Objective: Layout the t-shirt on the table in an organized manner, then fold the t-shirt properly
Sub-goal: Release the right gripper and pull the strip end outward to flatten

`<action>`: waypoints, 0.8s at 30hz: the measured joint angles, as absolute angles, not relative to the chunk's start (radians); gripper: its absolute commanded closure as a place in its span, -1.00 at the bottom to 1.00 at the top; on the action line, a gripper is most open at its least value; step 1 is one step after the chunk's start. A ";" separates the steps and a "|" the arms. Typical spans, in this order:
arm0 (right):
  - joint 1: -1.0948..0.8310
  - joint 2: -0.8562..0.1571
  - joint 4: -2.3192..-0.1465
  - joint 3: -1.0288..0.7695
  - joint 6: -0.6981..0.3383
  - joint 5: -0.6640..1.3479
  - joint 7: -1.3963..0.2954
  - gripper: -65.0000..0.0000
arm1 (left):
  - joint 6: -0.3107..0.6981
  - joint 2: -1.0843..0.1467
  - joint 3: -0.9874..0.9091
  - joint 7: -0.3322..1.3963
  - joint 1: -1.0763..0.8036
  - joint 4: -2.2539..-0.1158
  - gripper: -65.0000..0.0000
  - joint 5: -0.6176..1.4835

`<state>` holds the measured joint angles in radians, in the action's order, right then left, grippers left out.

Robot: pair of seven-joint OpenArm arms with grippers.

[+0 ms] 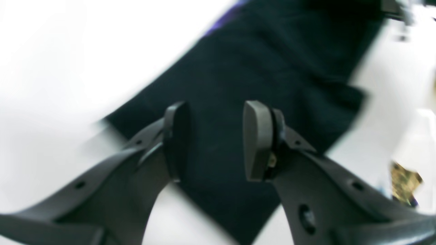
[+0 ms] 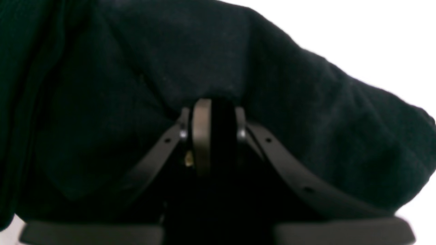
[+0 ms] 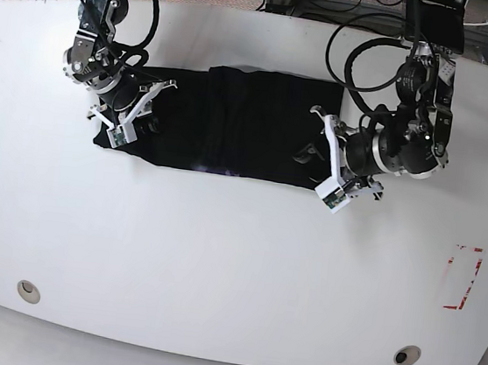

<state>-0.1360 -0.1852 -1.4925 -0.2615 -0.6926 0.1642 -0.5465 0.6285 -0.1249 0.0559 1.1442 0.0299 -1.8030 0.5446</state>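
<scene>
1. Centrally, the t-shirt (image 3: 232, 133) lies as a long, soft black band of matte knit cloth across the far half of the glossy white tabletop (image 3: 234, 269).
2. Right tool (image 2: 213, 136): curved dark fingers pressed together, pinching a bunched fold of the t-shirt.
3. Left tool (image 1: 214, 139): flat grey pads spread apart, holding nothing, over the cloth's other end.
4. Red tape rectangle (image 3: 463, 276) marks the tabletop's edge.

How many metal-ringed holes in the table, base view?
2. One hole sits near the front left edge of the table, the other hole near the front right edge. The t-shirt and arms could hide more.
</scene>
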 measured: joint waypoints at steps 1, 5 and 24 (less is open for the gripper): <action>-0.136 -0.186 -1.493 -0.262 -0.693 0.165 -0.546 0.75 | 0.621 -0.125 0.041 1.143 0.030 -1.790 0.25 0.542; -0.135 -0.185 -1.493 -0.262 -0.693 0.165 -0.546 0.75 | 0.559 -0.117 -0.024 1.131 0.027 -1.724 0.25 0.545; -0.175 -0.152 -1.629 -0.265 -0.692 0.128 -0.631 0.31 | 0.627 -0.134 0.051 1.054 -0.010 -1.628 0.26 0.532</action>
<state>-0.1745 -0.1524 -1.6295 -0.2646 -0.6922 0.1284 -0.6308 0.6270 -0.1337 0.0509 1.0542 -0.0105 -1.6276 0.5316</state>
